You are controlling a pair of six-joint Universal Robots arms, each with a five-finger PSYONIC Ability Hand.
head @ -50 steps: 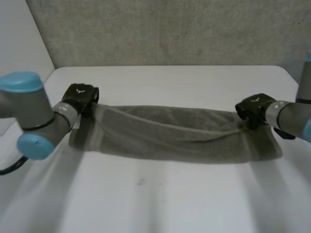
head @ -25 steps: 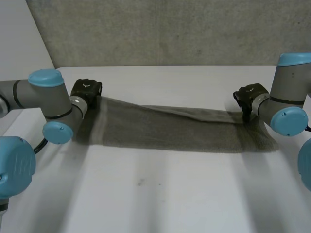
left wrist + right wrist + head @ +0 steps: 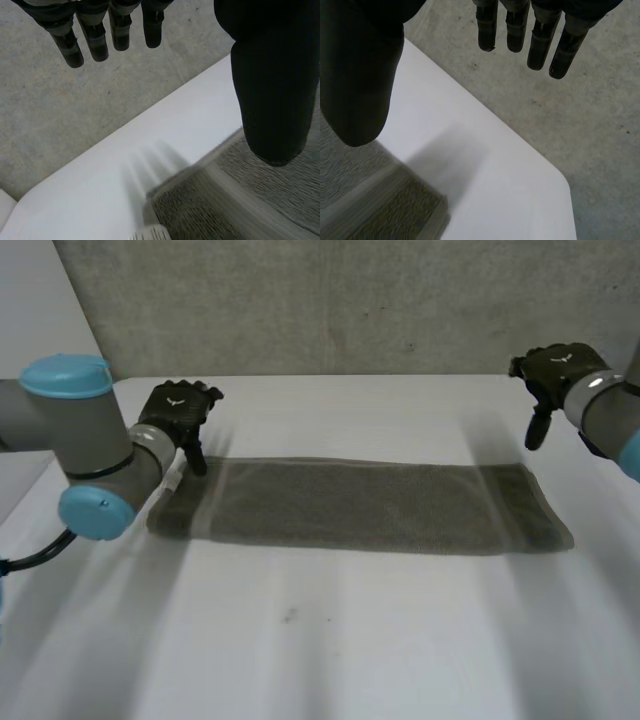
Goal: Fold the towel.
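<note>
towel (image 3: 360, 507) lying flat in a long strip on the table (image 3: 330, 640); left hand (image 3: 180, 412) and right hand (image 3: 552, 370) both spread wide, holding nothing

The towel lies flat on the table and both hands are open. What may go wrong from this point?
1. The towel is a long strip that looks layered. A hand taking it again may pinch only the top layer and pull the fold open.
2. The left hand hangs right at its end of the cloth, while the right hand is up beyond the far corner at its end. Unequal grasps could skew the next fold.
</note>
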